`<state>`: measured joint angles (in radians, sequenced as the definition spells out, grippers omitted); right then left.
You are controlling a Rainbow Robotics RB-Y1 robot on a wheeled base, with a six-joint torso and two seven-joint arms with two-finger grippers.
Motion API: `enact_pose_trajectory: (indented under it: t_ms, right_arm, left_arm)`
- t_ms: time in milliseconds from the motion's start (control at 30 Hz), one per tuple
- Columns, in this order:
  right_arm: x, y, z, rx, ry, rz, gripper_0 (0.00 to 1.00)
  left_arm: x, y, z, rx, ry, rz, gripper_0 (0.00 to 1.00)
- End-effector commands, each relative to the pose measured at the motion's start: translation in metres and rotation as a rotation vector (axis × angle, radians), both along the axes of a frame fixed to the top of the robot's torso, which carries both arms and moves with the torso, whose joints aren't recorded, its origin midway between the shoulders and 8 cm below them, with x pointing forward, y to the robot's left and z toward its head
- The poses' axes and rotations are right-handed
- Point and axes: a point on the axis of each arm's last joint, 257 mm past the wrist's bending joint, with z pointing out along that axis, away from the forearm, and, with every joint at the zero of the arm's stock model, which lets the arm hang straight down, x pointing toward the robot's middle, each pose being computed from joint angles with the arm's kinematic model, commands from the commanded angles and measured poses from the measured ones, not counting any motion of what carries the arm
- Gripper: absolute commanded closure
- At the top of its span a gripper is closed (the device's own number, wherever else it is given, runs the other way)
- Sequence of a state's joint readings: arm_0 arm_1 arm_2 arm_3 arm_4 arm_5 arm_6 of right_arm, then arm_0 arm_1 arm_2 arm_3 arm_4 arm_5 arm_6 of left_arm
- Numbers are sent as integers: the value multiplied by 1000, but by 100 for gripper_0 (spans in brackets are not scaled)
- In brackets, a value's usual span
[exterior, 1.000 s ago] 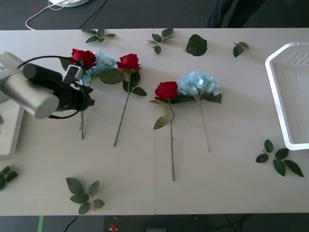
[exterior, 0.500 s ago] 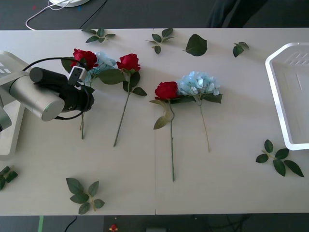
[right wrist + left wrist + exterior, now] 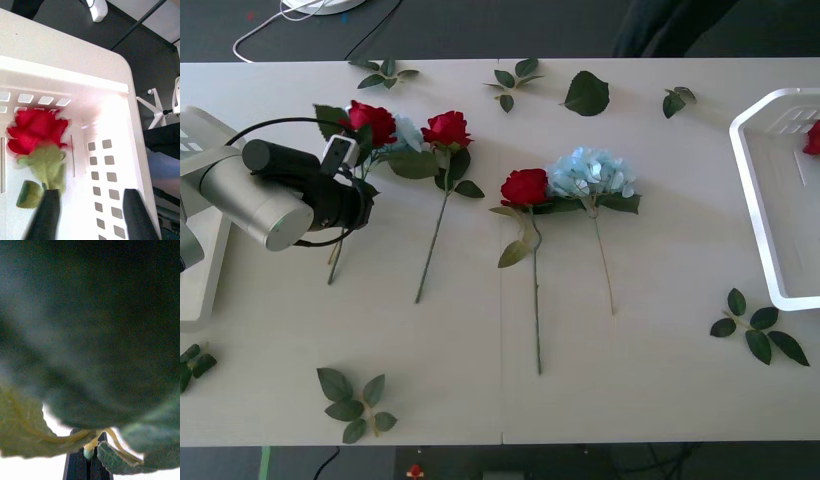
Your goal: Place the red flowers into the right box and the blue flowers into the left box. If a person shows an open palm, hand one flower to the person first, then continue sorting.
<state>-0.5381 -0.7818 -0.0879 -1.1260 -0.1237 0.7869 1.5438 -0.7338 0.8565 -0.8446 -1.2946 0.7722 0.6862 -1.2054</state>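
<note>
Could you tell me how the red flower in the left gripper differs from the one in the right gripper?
The left gripper is shut on a red flower's stem over the table, beside a blue flower. The right gripper is open, its red flower already inside the right box, leaves against one finger. Both are red roses with green leaves.
</note>
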Motion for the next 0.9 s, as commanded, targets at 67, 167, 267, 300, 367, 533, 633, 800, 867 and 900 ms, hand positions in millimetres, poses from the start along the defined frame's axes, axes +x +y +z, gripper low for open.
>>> enact_pose_trajectory:
  t_ms: [67, 167, 267, 300, 367, 533, 633, 800, 867, 900]
  right_arm:
    - [-4, -18, 23, -68, -10, -3, 0]
    - [-4, -18, 23, -68, -10, 0, 0]
    - [-2, -15, 22, -48, -14, 8, 0]
    - [-2, -13, 23, -22, -22, 14, 0]
    - [-1, -9, 24, 10, -31, 27, 0]
    - [-9, 21, 28, 150, -27, 81, 0]
    - [-27, 46, 34, 229, 2, 118, 0]
    - [-65, 101, 40, 340, 63, 210, 0]
    - [-78, 127, 39, 385, 78, 244, 0]
    - [-83, 141, 39, 408, 83, 262, 0]
  left_arm:
    - [8, -8, 17, -43, -39, 13, 100]
    - [8, -7, 17, -42, -39, 15, 100]
    - [9, -6, 18, -45, -41, 19, 100]
    - [9, -6, 19, -48, -43, 20, 100]
    - [10, -5, 21, -50, -47, 23, 100]
    - [18, -6, 41, -74, -80, 28, 100]
    - [24, -6, 57, -97, -106, 36, 100]
    - [32, -3, 90, -134, -141, 56, 100]
    - [31, 2, 94, -131, -133, 72, 100]
    - [31, 3, 95, -130, -129, 76, 100]
